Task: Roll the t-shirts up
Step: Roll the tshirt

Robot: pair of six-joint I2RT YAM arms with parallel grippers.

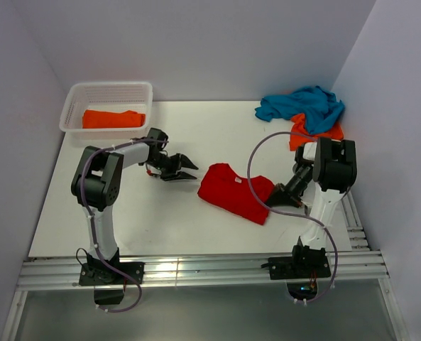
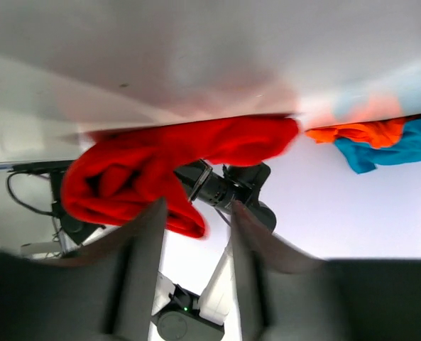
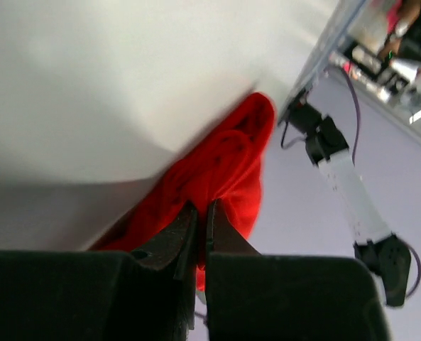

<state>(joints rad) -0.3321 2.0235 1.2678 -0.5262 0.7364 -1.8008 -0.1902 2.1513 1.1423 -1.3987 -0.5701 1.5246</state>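
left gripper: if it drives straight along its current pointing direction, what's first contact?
Most likely the red t-shirt. The open left gripper aims at its near edge with only bare table between. Height is unclear.

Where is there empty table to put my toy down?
Bare table in front, between the left arm and red shirt, and at the back between basket and blue shirt. The back right corner is crowded.

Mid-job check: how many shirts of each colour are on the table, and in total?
Red shirt: 1
Orange shirt: 1
Teal shirt: 1
Total: 3
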